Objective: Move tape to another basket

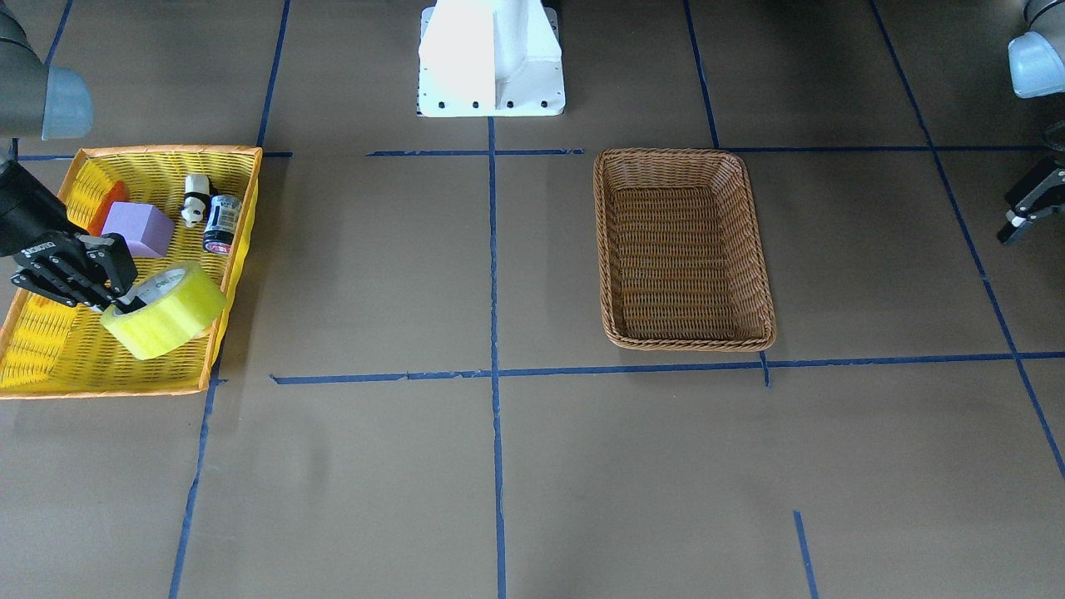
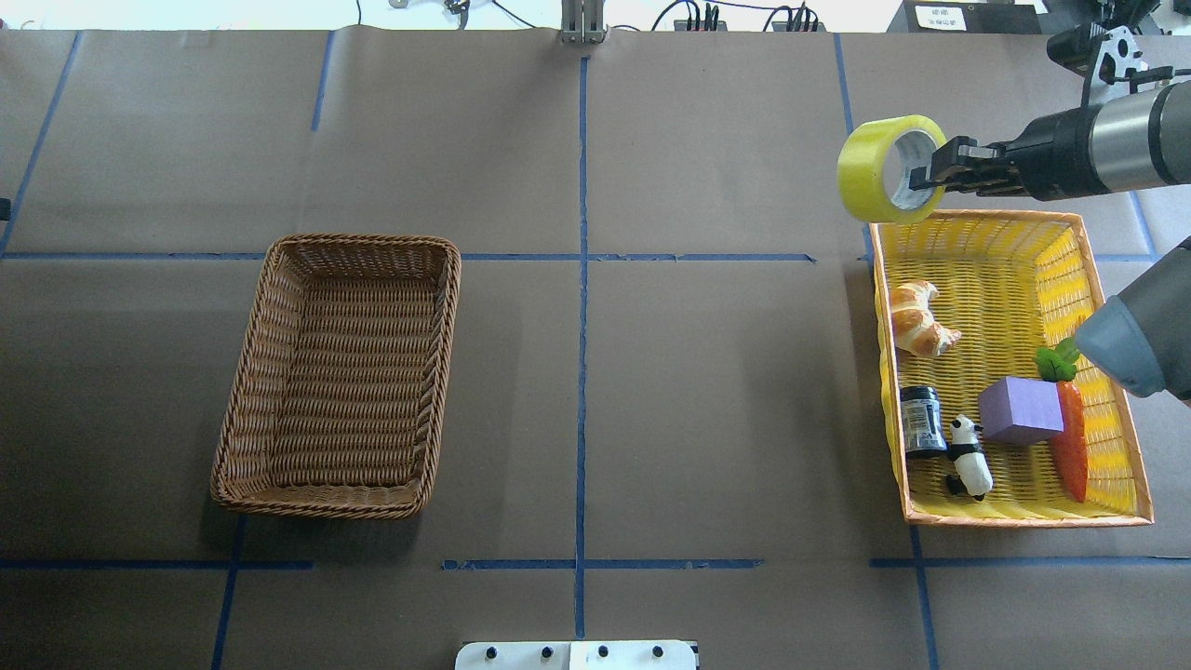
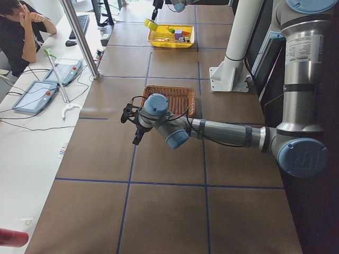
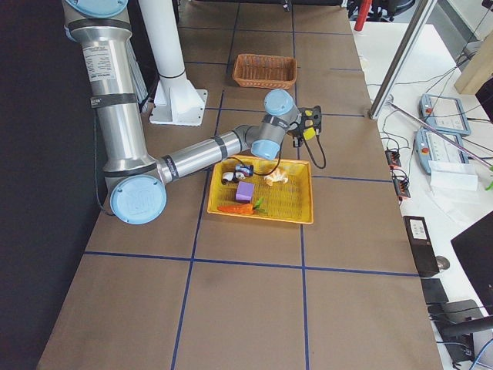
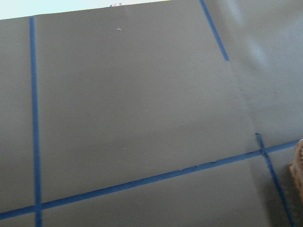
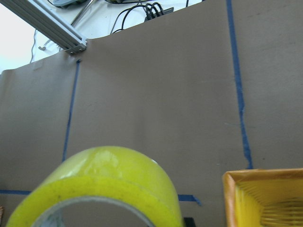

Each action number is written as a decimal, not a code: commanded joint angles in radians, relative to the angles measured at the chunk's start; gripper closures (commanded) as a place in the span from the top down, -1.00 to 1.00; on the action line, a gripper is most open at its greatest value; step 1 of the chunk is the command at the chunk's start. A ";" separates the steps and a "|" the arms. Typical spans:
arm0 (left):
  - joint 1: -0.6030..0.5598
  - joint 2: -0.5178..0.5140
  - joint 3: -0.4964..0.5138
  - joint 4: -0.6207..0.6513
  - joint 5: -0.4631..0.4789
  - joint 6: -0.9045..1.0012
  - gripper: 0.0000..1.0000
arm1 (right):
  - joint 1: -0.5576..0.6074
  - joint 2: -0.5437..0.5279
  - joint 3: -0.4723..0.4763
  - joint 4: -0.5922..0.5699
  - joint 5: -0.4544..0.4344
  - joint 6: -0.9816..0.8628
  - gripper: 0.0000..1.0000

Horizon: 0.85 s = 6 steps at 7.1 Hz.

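Note:
My right gripper (image 2: pixel 930 172) is shut on the wall of the yellow-green tape roll (image 2: pixel 876 167), one finger inside its pale core. It holds the roll in the air over the far corner of the yellow basket (image 2: pixel 1023 516). In the front view the tape (image 1: pixel 166 312) hangs tilted above that basket's front part, with the gripper (image 1: pixel 125 301) at its rim. The tape fills the bottom of the right wrist view (image 6: pixel 99 189). The brown wicker basket (image 2: pixel 321 507) stands empty on the robot's left half of the table. My left gripper (image 1: pixel 1027 212) is open and empty, beyond the wicker basket's outer side.
The yellow basket holds a croissant (image 2: pixel 916 321), a black can (image 2: pixel 921 421), a panda figure (image 2: pixel 968 456), a purple cube (image 2: pixel 1019 409) and a carrot (image 2: pixel 1070 437). Brown paper with blue tape lines lies between the two baskets. The robot's white base (image 1: pixel 491 58) stands at mid-table.

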 commanded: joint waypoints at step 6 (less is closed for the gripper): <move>0.370 -0.201 -0.164 -0.434 0.054 -0.842 1.00 | -0.169 -0.001 0.000 0.535 0.041 0.151 -1.00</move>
